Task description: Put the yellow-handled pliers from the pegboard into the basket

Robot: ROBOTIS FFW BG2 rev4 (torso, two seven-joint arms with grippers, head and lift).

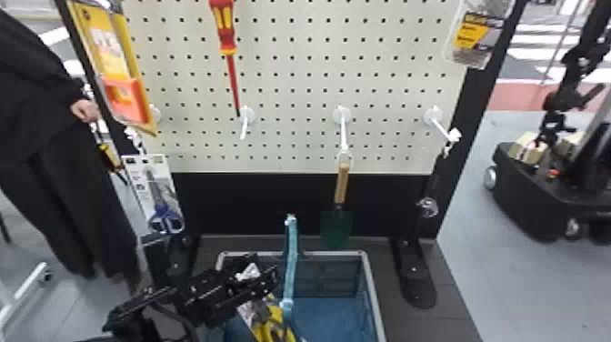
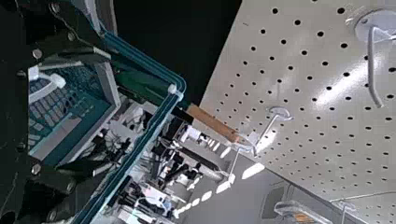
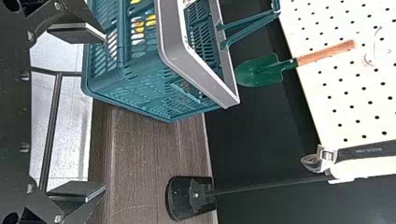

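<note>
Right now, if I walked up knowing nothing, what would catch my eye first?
Probably the bright red screwdriver, pointing down in front of the pegboard, left of its middle. Next, the yellow-handled pliers in the blue-green basket, just below the robot's black left gripper. Then the green trowel, hanging by its wooden handle from a white hook behind the basket.

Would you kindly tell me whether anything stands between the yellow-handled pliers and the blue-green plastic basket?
Nothing visible does: the pliers appear to be inside the basket, with yellow showing through its slotted wall. The raised blue-green handle stands beside them.
</note>
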